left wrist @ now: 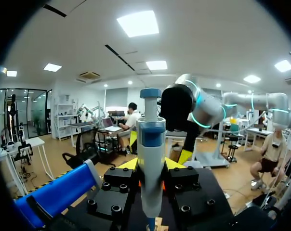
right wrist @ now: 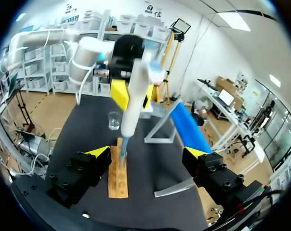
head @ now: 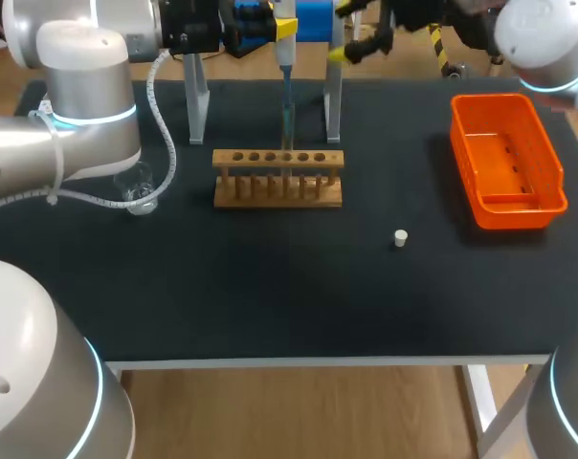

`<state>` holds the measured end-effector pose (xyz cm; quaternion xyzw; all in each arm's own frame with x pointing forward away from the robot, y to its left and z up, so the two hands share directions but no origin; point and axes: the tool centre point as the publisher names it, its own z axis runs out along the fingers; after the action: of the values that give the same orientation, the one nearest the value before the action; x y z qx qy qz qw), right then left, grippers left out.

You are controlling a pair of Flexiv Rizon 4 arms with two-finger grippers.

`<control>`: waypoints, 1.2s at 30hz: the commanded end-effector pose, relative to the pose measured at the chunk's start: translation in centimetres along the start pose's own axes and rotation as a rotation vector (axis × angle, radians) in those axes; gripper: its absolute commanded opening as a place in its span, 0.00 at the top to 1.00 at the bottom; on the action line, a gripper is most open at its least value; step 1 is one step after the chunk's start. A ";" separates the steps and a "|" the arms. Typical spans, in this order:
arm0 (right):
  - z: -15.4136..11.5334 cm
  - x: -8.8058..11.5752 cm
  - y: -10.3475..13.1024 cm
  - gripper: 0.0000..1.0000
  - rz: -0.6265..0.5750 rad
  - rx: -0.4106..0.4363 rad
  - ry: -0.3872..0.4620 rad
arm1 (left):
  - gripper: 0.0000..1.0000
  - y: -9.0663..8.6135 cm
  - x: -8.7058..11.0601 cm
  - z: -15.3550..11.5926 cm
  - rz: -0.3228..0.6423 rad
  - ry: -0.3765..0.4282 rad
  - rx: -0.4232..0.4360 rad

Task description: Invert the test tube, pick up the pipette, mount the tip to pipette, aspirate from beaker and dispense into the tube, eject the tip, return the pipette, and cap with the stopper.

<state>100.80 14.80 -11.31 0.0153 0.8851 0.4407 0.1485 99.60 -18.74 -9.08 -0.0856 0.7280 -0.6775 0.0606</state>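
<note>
1. Left gripper (left wrist: 151,166): closed on the pipette (left wrist: 151,144). Its yellow tips press the white body from both sides. The pipette stands upright, blue plunger end uppermost.
2. In the head view this pair sits at the upper centre of the frame. The pipette's thin lower end points down at a middle hole of the rack (head: 277,178). Whether a tube stands in that hole cannot be told.
3. Right gripper (right wrist: 148,152): open, fingers wide apart, holding nothing. In the head view it lies at the upper edge, just right of the pipette.
4. Rack: wooden, with one row of holes, in the upper middle of the head view. It stands in front of the blue stand (head: 313,19), between the stand's metal legs.
5. Beaker (head: 136,188): clear glass, left of the rack, partly behind the left arm's cable.
6. Stopper (head: 400,238): small and white, on the black table (head: 270,287), right of centre. It lies well apart from the rack.
7. Bin (head: 504,158): orange, at the right of the frame, up and to the right of the stopper.
</note>
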 end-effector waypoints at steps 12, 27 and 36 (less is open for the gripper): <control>-5.1 0.7 3.5 0.00 0.020 0.021 -0.062 | 1.00 0.0 0.0 0.1 0.001 -0.004 0.003; -5.1 0.7 3.5 1.00 0.020 0.021 -0.062 | 1.00 0.0 0.0 0.1 0.001 -0.004 0.003; -5.2 0.8 4.0 1.00 0.016 0.018 -0.054 | 1.00 0.0 0.0 0.1 0.001 -0.004 0.003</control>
<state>98.35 13.25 -5.92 0.0384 0.8830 0.4348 0.1725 99.60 -18.74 -9.08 -0.0856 0.7280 -0.6775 0.0606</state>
